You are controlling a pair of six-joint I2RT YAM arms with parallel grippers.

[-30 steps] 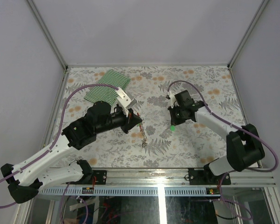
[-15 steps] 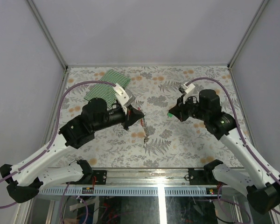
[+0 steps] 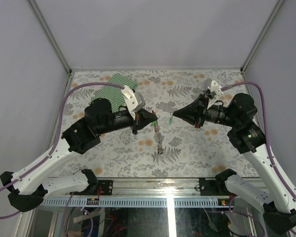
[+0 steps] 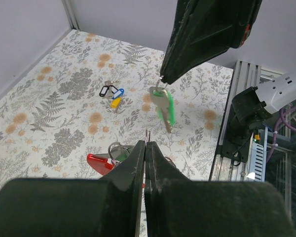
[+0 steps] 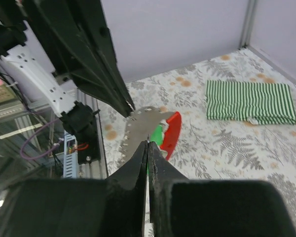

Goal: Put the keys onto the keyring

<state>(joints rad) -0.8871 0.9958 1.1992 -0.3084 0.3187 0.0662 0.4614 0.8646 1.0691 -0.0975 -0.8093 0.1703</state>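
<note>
My left gripper [image 3: 152, 118] is shut on the keyring [image 3: 159, 138]. Its silvery chain hangs down towards the table. In the left wrist view the jaws [image 4: 147, 144] are pressed together with a thin wire end showing, and the keyring's red loop [image 4: 97, 162] sits beside them. My right gripper [image 3: 174, 117] faces the left one a short gap away. It is shut on a silvery key with a green tag [image 4: 163, 106]. In the right wrist view the keyring's strip [image 5: 137, 127] and red loop [image 5: 173, 132] hang just beyond my shut fingers [image 5: 148, 144].
A green-and-white striped cloth [image 3: 113, 91] lies at the back left, also seen in the right wrist view [image 5: 249, 102]. Keys with black, blue and yellow heads lie on the floral tabletop. A metal rail [image 3: 167, 190] runs along the near edge.
Both grippers have risen and swung towards each other. The right one carried the green-tagged key leftwards. The left one lifted the keyring, whose chain now hangs.
</note>
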